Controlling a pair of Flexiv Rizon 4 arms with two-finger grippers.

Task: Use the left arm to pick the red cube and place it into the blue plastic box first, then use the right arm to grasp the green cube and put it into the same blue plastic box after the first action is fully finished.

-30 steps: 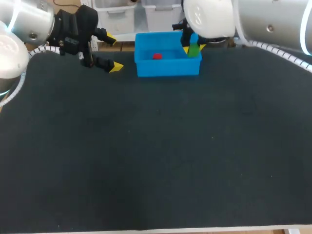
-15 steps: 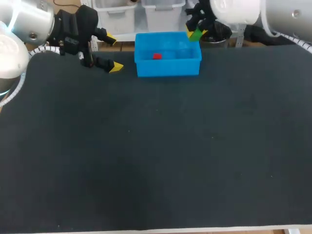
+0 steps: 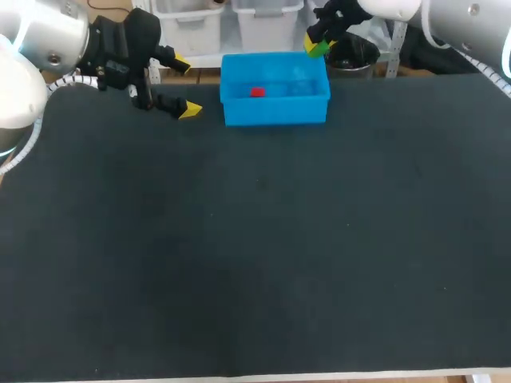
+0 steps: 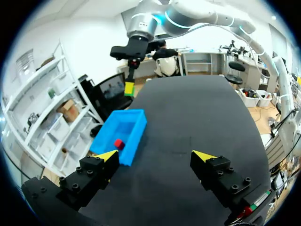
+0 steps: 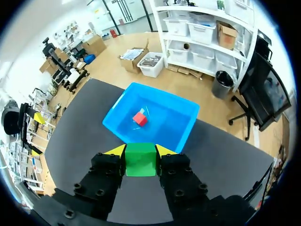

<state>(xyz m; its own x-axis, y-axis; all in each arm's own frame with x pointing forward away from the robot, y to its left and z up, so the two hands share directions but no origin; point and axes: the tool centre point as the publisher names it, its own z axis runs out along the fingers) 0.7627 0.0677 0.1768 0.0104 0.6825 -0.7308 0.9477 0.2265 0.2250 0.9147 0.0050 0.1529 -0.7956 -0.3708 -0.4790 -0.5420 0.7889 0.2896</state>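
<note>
Dark table (image 3: 255, 239), blue plastic box (image 3: 275, 110) at its far edge, middle. Left pincer (image 3: 186, 86) sits just beside the box's left end, fingers wide apart, holding nothing. Right pincer (image 5: 141, 150) is up in the air, clamped on the green cube (image 5: 140, 161); in the right wrist view the box lies ahead of and below it, so the cube is not over the opening yet. Red cube (image 3: 257, 92) is already on the box floor.

Green cube likely light, rigid and smooth-faced. Gripping two opposite flat faces, as now, suits it. It could bounce if dropped from this height.

Versus 1.0 s ago: right arm has risen and pulled back from low at the box's right end to above its far right corner. Left arm and red cube unchanged.
</note>
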